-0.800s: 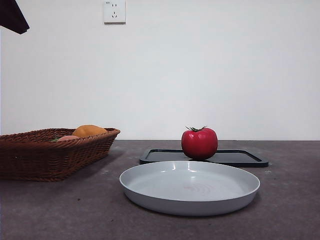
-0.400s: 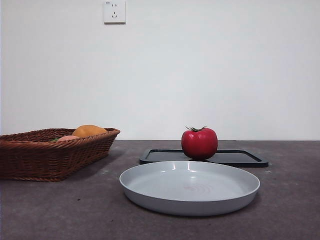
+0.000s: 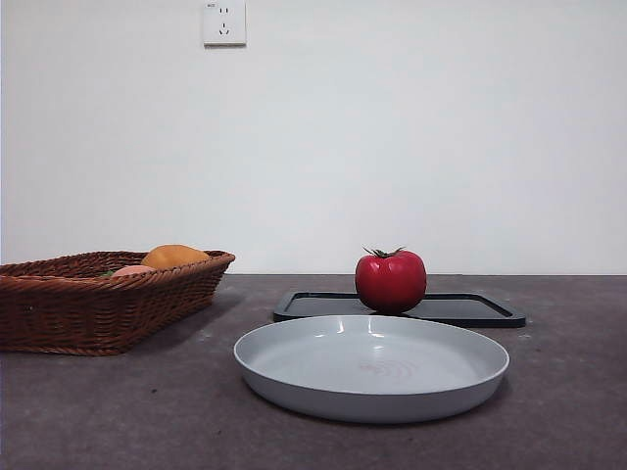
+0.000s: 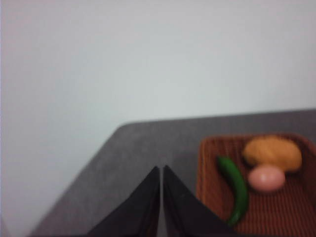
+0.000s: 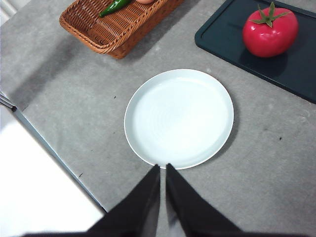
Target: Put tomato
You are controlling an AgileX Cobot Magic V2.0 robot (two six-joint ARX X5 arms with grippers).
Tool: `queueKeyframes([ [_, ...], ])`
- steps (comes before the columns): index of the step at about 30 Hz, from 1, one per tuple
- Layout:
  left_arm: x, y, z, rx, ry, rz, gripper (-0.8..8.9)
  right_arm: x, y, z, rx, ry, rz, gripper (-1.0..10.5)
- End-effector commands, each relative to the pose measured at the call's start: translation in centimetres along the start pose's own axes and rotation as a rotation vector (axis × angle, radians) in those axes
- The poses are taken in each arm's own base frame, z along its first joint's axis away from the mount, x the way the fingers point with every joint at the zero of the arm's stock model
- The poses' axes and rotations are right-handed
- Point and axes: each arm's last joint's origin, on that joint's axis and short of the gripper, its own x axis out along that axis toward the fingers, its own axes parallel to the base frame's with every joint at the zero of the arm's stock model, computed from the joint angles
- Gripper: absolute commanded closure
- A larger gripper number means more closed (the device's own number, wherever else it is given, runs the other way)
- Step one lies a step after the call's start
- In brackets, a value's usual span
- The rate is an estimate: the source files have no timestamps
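White wall with a socket [image 3: 224, 22] backs a grey worktop [image 3: 118, 401]. On it the tomato [image 3: 391, 280] sits upright on a black tray [image 3: 470, 309], behind an empty pale plate [image 3: 372, 367]; a wicker basket [image 3: 88, 304] to one side holds an orange fruit [image 3: 174, 257], a peach-coloured fruit [image 4: 266, 178] and a green chilli [image 4: 235, 190]. The left hand [image 4: 161, 170] hangs high near the basket, jaws pressed together on nothing. The right hand [image 5: 162, 168] hovers high, short of the plate, jaws likewise closed and empty, well apart from the tomato. That tomato looks glossy and round, so likely slippery and light; a grasp across its widest middle, below the spiky stem [image 5: 267, 14], with gentle pressure, seems safest.
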Motion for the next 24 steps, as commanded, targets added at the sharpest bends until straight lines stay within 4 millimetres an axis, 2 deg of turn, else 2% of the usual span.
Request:
queueKeyframes([
  [1,-0.1,-0.1,-1.2,-0.027,0.022,0.0,8.05,-0.1,0.1,0.3,-0.006,-0.011,0.004,9.4],
  [10,-0.2,-0.6,-4.6,-0.032,0.136,-0.013,8.05,-0.1,0.1,0.3,-0.006,-0.011,0.004,9.4],
  [18,-0.7,-0.7,-5.7,-0.035,0.245,-0.027,8.05,-0.1,0.1,0.3,-0.006,-0.011,0.004,9.4],
  [24,-0.7,-0.7,-5.7,-0.069,0.251,-0.024,8.05,-0.1,0.1,0.3,-0.007,-0.014,0.004,9.4],
])
